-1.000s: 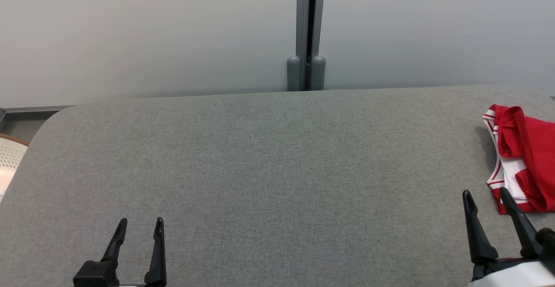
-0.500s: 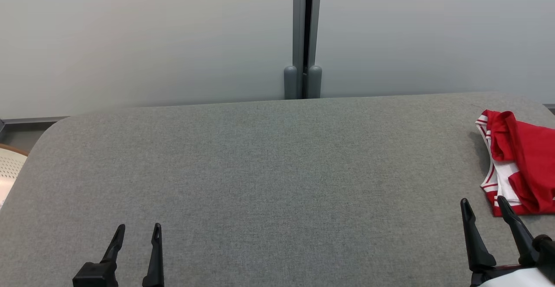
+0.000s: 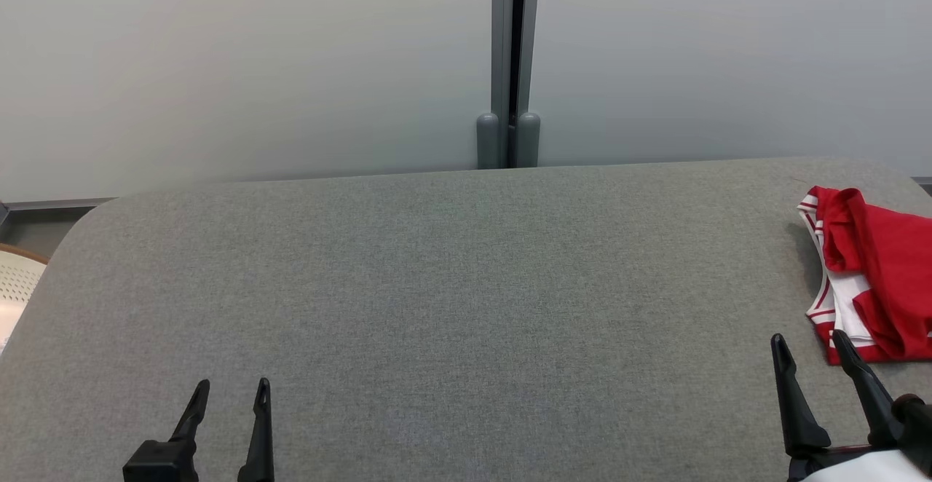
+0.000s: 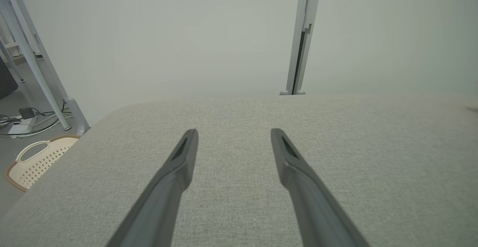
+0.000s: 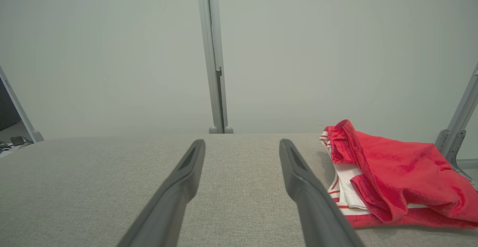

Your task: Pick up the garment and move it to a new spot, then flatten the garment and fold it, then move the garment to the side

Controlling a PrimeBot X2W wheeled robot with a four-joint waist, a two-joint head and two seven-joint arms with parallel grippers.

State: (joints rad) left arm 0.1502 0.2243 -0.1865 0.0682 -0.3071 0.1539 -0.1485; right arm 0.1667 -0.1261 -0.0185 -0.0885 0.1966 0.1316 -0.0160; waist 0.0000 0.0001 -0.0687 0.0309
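A red garment with white striped trim (image 3: pixel 874 271) lies folded in a bundle at the far right of the grey fabric table (image 3: pixel 451 285), partly cut off by the head view's edge. In the right wrist view the garment (image 5: pixel 388 172) sits just right of the fingers. My right gripper (image 3: pixel 808 347) stands open near the front right, a short way in front and left of the garment, not touching it. My left gripper (image 3: pixel 229 393) is open at the front left, with nothing between its fingers (image 4: pixel 183 153).
A pale wall with a grey vertical post (image 3: pixel 510 60) rises behind the table. A cream perforated basket (image 4: pixel 33 161) sits on the floor off the table's left edge, near cables and a metal frame (image 4: pixel 33 64). Another bracket (image 5: pixel 455 142) stands right of the garment.
The whole head view shifted a second ago as the camera moved, then settled. Both grippers only look slightly lower in that view. The garment has not moved on the table.
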